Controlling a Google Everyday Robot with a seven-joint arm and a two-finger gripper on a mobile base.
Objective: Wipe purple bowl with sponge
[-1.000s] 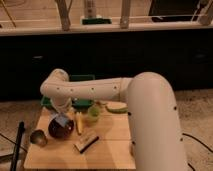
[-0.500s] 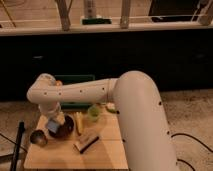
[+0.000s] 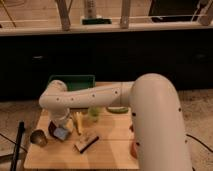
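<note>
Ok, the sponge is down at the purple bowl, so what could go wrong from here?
The gripper is low at the purple bowl, with the sponge at the bowl's right side. A sideways wipe might shove the bowl into the metal cup just beside it. The yellow object and tan block lie close on the other side, so a wide stroke could knock them.

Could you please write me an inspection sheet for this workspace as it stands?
Surface: wooden table, pale, crowded at the left.
Job's things: purple bowl near the left edge; sponge at its mouth.
Clutter: metal cup, tan block, yellow item, green cup, green tray, orange bowl mostly hidden.
Grippers: gripper just above the sponge.
Cables: black cable on the floor, right.
Surroundings: dark cabinets behind.
</note>
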